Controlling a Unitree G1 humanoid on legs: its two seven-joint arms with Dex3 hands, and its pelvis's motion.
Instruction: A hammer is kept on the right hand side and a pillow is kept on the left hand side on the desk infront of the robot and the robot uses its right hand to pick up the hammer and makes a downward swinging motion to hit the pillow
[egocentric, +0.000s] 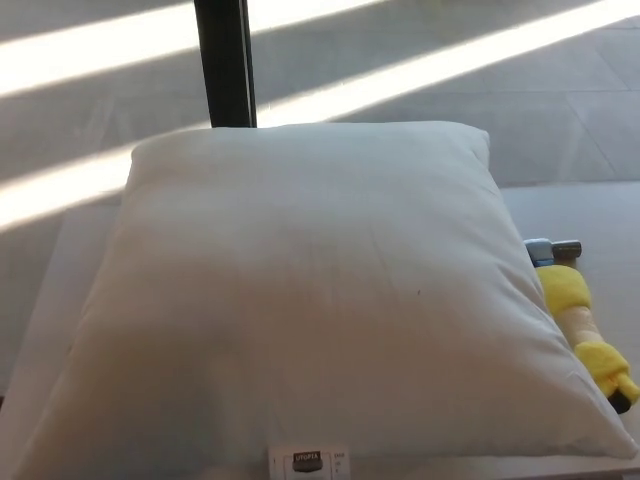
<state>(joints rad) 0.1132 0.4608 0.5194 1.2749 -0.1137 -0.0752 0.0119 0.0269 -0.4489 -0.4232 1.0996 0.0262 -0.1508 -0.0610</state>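
Note:
A large white pillow (310, 300) fills most of the head view, lying flat on the white desk (590, 215). A hammer (577, 315) lies at the pillow's right edge, with a grey metal head at the far end and a handle of yellow and tan running toward me; the pillow hides part of it. Neither of my hands shows in the picture.
A small white tag with a dark label (310, 462) sits at the pillow's near edge. A black post (225, 60) stands behind the desk. Beyond it lies a grey floor (500, 100) crossed by bright bands of sunlight.

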